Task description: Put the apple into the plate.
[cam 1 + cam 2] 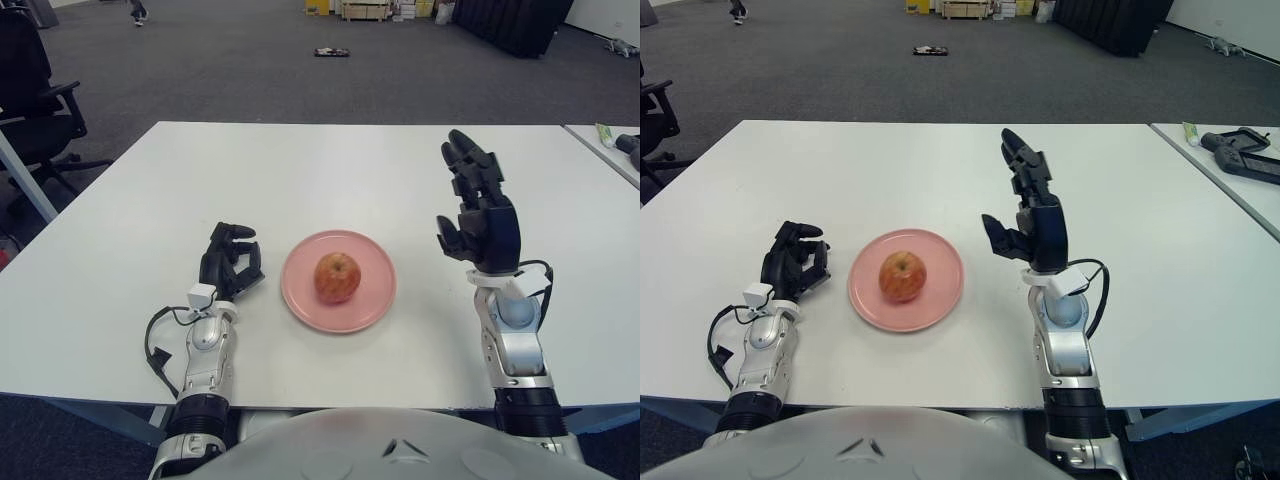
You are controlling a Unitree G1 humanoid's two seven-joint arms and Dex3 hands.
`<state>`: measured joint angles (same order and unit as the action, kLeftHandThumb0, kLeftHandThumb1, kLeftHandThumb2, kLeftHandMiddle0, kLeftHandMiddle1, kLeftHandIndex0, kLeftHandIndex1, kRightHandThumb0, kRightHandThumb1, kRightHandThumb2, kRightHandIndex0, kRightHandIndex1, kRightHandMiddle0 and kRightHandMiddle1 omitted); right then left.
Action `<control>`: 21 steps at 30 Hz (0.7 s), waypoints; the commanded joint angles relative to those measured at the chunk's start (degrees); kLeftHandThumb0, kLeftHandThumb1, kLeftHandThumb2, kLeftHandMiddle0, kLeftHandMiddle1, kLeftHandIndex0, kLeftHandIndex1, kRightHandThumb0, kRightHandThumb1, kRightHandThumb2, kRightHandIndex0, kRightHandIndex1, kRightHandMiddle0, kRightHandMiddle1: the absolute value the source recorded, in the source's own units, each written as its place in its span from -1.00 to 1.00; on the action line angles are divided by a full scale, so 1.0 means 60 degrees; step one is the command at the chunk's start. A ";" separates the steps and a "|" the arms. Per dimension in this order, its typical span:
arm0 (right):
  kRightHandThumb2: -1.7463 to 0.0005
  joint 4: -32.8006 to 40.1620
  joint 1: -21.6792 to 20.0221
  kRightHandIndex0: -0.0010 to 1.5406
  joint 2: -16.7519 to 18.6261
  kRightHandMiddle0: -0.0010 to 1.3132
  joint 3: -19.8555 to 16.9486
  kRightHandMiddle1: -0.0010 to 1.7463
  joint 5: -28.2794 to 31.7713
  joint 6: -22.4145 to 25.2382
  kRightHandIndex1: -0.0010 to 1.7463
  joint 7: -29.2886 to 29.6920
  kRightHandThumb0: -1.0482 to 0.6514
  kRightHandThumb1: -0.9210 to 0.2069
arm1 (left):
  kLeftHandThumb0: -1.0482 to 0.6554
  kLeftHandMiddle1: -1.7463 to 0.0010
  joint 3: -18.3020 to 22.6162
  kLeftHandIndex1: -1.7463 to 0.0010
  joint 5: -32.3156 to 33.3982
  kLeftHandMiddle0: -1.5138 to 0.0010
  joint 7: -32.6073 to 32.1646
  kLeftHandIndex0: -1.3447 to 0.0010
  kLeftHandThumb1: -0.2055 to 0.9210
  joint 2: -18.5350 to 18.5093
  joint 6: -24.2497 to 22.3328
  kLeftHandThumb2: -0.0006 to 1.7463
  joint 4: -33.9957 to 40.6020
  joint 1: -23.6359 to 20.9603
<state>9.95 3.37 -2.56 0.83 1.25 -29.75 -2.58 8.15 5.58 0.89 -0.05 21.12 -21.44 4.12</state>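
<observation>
Nearest us, the two forearms rise from the bottom edge onto the white table (pixel 120 250). Our left hand (pixel 230 262) shows just beside the plate (pixel 375 298), at the plate's 9 o'clock — its dark fingers curled in on themselves and holding nothing. We cannot tell whether it touches the tabletop.

The pink plate sits between the two hands, near the front edge of the table. The apple (pixel 337 277) lies on the plate, about at its middle, red-orange with a paler patch, its stem dimple turned up. Nothing is touching it.

Our right hand (pixel 478 220) stands at the apple's 3 o'clock, well apart from it and clear of the plate's rim. It is raised on its forearm, fingers spread and pointing up toward 12 o'clock, thumb set out toward the plate — open, with nothing in it. A dark cable loops beside its wrist.

Farther off, past the table's far edge, lies grey carpet. An office chair (pixel 35 90) stands at 10 o'clock, and a second table's corner (pixel 1230 150) shows at 2 o'clock with a dark object on it.
</observation>
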 commanded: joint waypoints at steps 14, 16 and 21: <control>0.01 -0.2863 0.0430 -0.36 0.1282 -0.49 -0.1112 0.99 -0.0279 -0.1241 0.51 0.1808 -0.24 -0.57 | -0.26 -1.00 -0.0028 -1.00 -0.0062 -0.11 0.0009 0.31 0.26 0.0071 -0.0002 0.25 -0.0753 -0.0059; -0.02 -0.3011 0.0499 -0.33 0.1279 -0.47 -0.1188 1.00 -0.0469 -0.1177 0.53 0.1971 -0.23 -0.54 | -0.26 -1.00 -0.0031 -1.00 -0.0032 -0.10 0.0028 0.31 0.26 0.0083 -0.0051 0.25 -0.0742 -0.0074; -0.06 -0.3148 0.0802 -0.26 0.1263 -0.43 -0.1332 1.00 -0.0955 -0.0596 0.55 0.2412 -0.23 -0.49 | -0.26 -1.00 -0.0018 -1.00 0.0005 -0.09 -0.0010 0.31 0.27 0.0098 -0.0306 0.25 -0.0641 -0.0082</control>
<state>-8.46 7.60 4.88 -6.84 -2.88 -35.98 10.50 8.13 5.34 0.90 0.08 21.69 -23.46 2.57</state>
